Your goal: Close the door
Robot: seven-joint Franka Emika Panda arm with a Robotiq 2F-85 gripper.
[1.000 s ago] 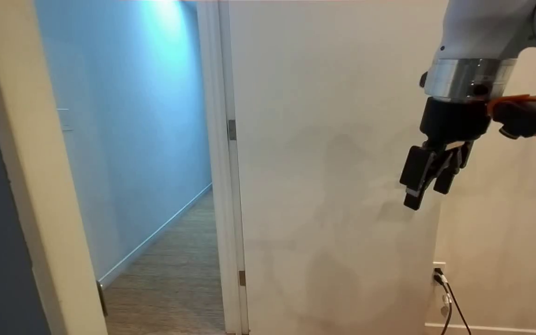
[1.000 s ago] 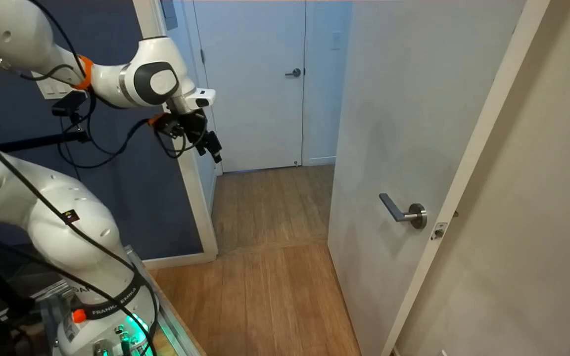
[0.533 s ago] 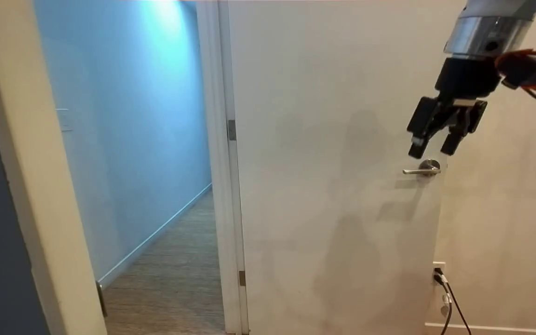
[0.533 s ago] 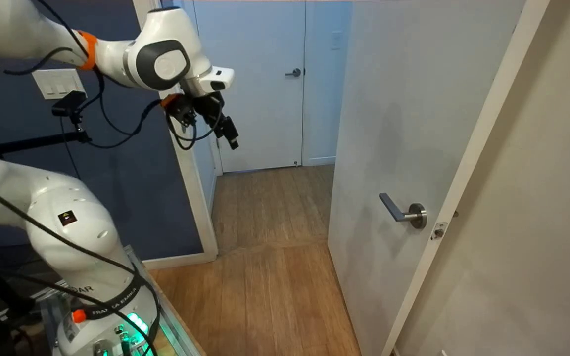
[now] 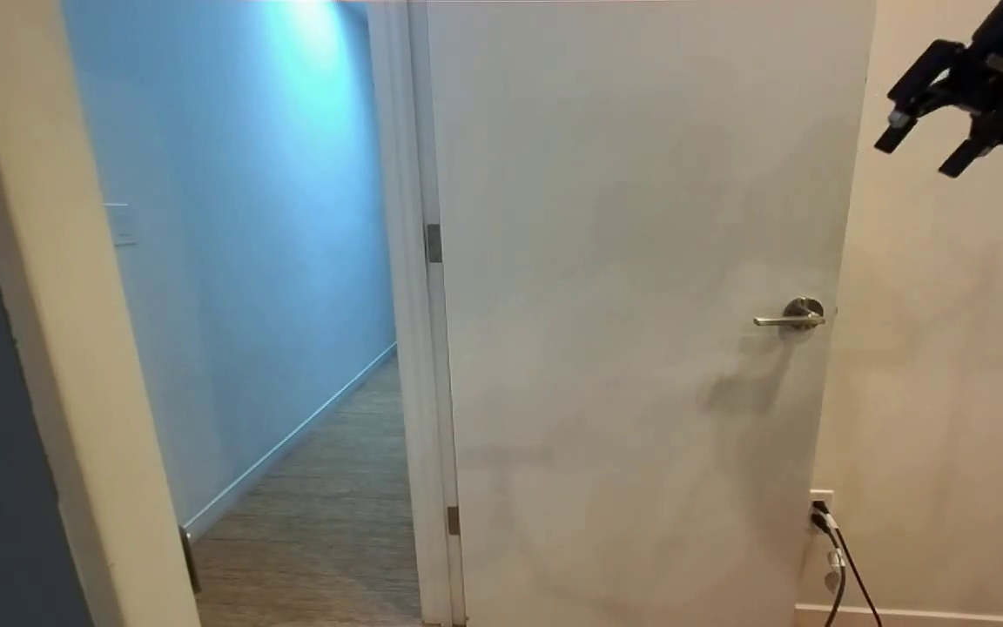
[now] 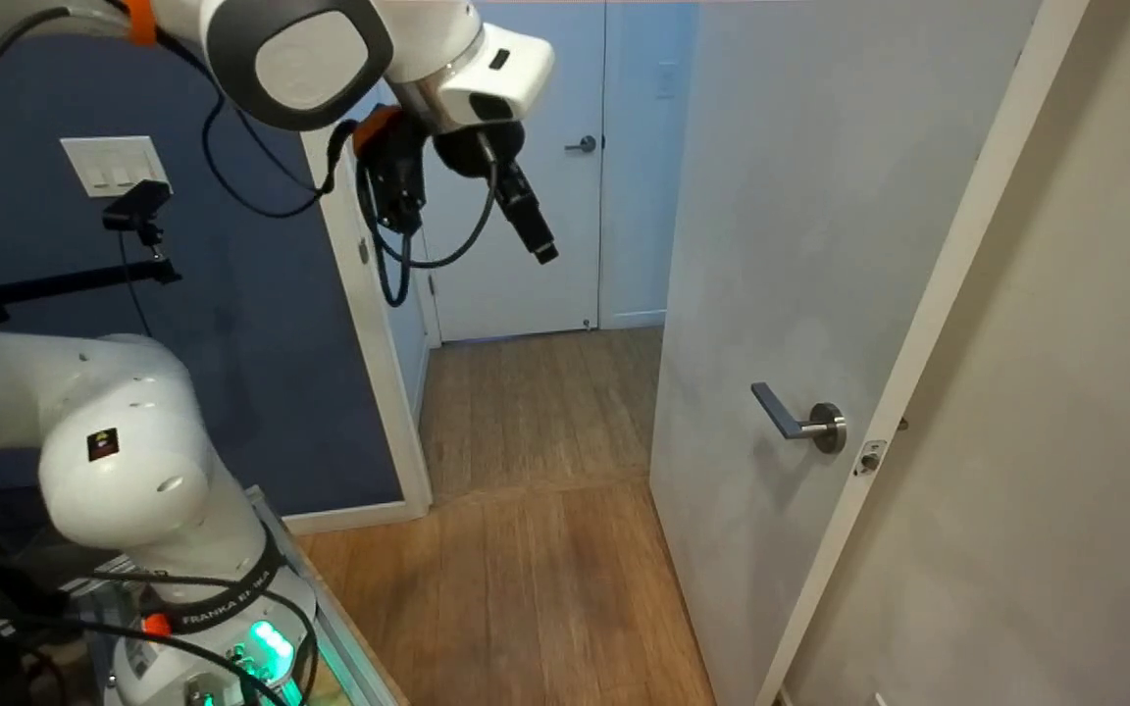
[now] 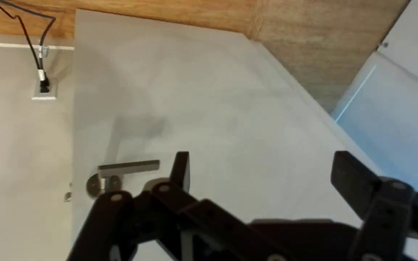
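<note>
The door (image 5: 623,305) is seen swung open in both exterior views, hung by its hinges (image 5: 434,244) on the frame (image 5: 401,287), with the pale wall (image 5: 945,418) shown past its free edge. A lever handle (image 5: 793,321) is mounted near that edge, its lever pointed toward the hinge side, and a latch plate (image 6: 869,458) is set into the edge itself. The gripper (image 5: 925,157) is held up in the air, angled downward and well apart from the door; in an exterior view it is seen against a far door (image 6: 573,221). Its fingers (image 7: 352,179) are spread wide, and in the wrist view the door's face is seen through the gap between them, with the handle shown beside one finger. The arm (image 6: 124,490) is extended in front of a dark blue wall (image 6: 271,412), on which a switch plate (image 6: 116,165) is fixed. Wooden floor (image 6: 536,579) is shown beside the door and beyond the frame. Low on the pale wall, plugs (image 5: 820,517) are seated in an outlet (image 5: 823,495), and cords (image 5: 851,562) are hung from them
</note>
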